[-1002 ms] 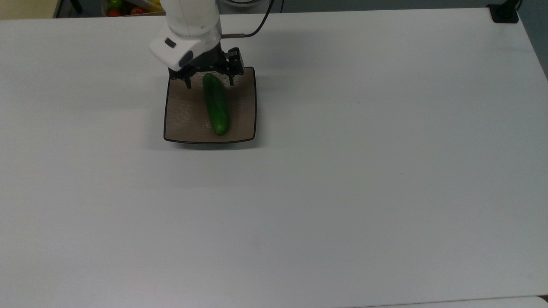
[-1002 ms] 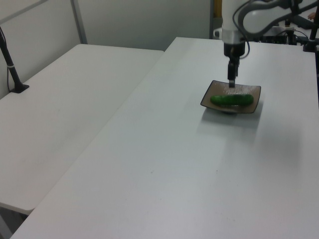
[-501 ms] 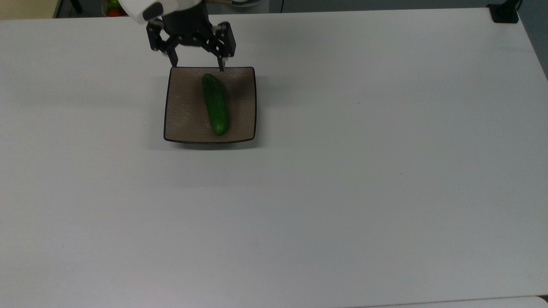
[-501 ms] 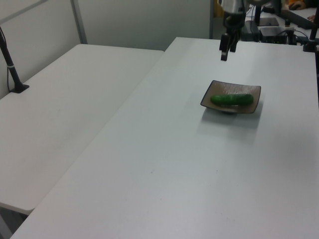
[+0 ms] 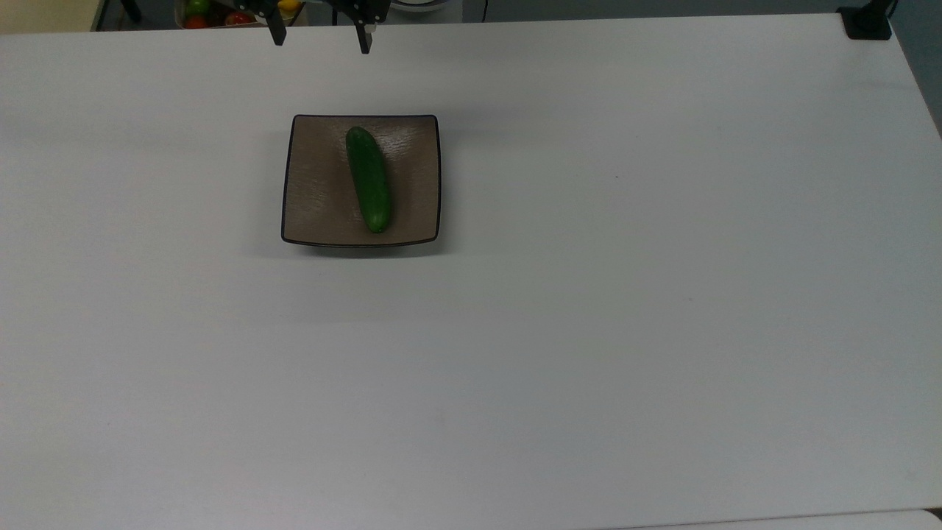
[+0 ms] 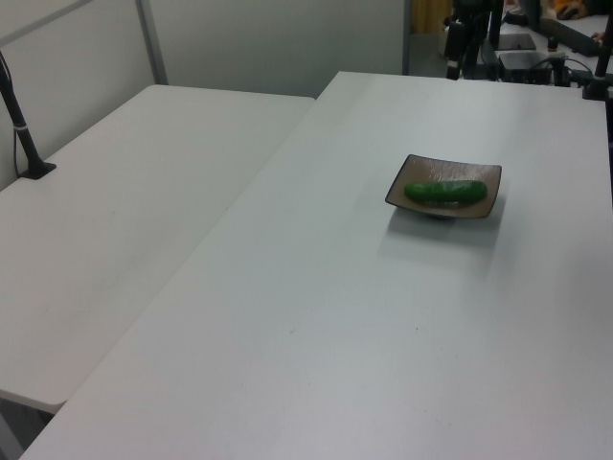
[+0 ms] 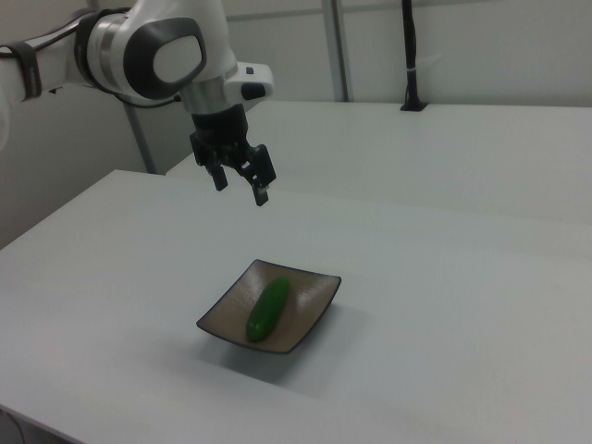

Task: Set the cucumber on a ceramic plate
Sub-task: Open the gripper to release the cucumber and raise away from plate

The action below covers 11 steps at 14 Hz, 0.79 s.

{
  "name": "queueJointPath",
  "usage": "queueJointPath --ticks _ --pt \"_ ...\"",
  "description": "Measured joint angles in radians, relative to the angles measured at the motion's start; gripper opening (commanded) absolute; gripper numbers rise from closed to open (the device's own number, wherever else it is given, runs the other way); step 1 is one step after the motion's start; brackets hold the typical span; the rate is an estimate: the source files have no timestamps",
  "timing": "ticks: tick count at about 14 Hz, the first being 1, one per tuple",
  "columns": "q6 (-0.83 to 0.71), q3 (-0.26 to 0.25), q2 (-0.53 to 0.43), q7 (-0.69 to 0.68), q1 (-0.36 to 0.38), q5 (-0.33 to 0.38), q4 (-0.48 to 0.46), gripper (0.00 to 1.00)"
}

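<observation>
The dark green cucumber (image 5: 369, 179) lies lengthwise on the square brown ceramic plate (image 5: 316, 184), slightly toward the top view's right of the plate's middle. It also rests on the plate (image 6: 484, 179) in the left view as the cucumber (image 6: 444, 193), and in the right view the cucumber (image 7: 267, 309) sits across the plate (image 7: 314, 301). My gripper (image 5: 321, 40) hovers open at the top view's upper edge, well beyond the plate's far side and apart from it. In the right view the gripper (image 7: 242, 188) hangs high above the plate with nothing between its fingers.
The plate stands on a wide white table (image 5: 589, 294). A second white table (image 6: 115, 192) adjoins it in the left view. A box of coloured items (image 5: 213, 11) sits past the table's far edge, and a black post base (image 5: 867, 22) stands at the top view's upper right corner.
The open gripper has lifted off the cucumber and drawn up and back, past the plate's far side to the table's far edge. Cucumber and plate have stayed still.
</observation>
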Motion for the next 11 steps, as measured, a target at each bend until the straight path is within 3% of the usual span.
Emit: queueJointPath --ticks 11 --pt "-0.006 -0.010 0.000 -0.018 0.034 -0.055 -0.006 1.00"
